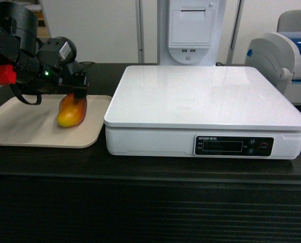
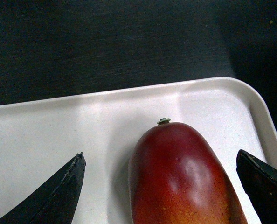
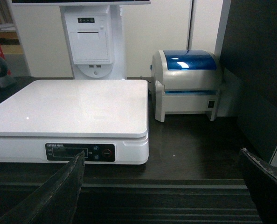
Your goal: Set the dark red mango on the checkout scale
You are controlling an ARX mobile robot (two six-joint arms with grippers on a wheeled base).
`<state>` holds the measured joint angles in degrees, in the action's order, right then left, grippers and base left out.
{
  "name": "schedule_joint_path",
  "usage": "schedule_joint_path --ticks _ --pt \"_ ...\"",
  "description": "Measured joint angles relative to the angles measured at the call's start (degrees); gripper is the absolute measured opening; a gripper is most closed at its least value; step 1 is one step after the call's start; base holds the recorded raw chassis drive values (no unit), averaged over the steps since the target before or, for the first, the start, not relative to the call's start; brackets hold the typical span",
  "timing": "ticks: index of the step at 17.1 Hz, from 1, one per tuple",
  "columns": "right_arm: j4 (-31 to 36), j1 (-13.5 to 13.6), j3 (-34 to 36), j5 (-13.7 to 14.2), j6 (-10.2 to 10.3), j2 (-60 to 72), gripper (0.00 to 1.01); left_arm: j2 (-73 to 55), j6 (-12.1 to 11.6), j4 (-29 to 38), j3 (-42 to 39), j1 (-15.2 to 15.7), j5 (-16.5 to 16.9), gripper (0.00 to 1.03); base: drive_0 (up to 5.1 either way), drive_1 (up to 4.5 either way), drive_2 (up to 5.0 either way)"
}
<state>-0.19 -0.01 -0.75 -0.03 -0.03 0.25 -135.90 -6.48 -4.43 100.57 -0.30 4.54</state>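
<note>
Left gripper (image 1: 78, 87) hides the dark red mango's (image 1: 72, 111) top.

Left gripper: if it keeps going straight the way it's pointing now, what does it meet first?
Most likely the dark red mango, which lies between the open fingers of the left gripper. Under it is the beige tray. Exact depth is unclear.

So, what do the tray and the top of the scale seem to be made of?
The tray looks like moulded plastic, beige and matte: rounded raised rim, soft dull sheen, no grain. The scale platform looks like glossy white plastic or coated metal, since it mirrors the lights and the device behind it; which of the two cannot be told.
</note>
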Motion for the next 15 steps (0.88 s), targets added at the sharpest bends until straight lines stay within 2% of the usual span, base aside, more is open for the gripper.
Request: schedule_joint_path --ticks 8,9,10,13,15 --pt "0.0 0.0 0.0 0.0 0.0 0.0 0.98 -2.0 1.9 -1.8 -2.6 -1.1 -0.2 0.98 0.0 0.0 0.0" --pt "0.0 0.0 0.0 0.0 0.0 0.0 0.98 -2.0 1.8 -1.1 -3.6 -1.3 -1.2 0.87 0.0 0.0 0.0" --pt "0.0 0.0 0.0 0.0 0.0 0.0 0.98 -0.8 1.7 -0.2 -5.5 -1.3 -1.9 0.62 0.0 0.0 0.0" --pt "0.0 0.0 0.0 0.0 0.0 0.0 0.98 2.6 1.5 0.3 -7.9 -1.4 -2.6 0.6 0.0 0.0 0.0" --pt "0.0 0.0 0.0 0.0 0.0 0.0 0.98 7.3 1.0 0.9 -8.0 -2.8 -3.2 0.59 0.0 0.0 0.0"
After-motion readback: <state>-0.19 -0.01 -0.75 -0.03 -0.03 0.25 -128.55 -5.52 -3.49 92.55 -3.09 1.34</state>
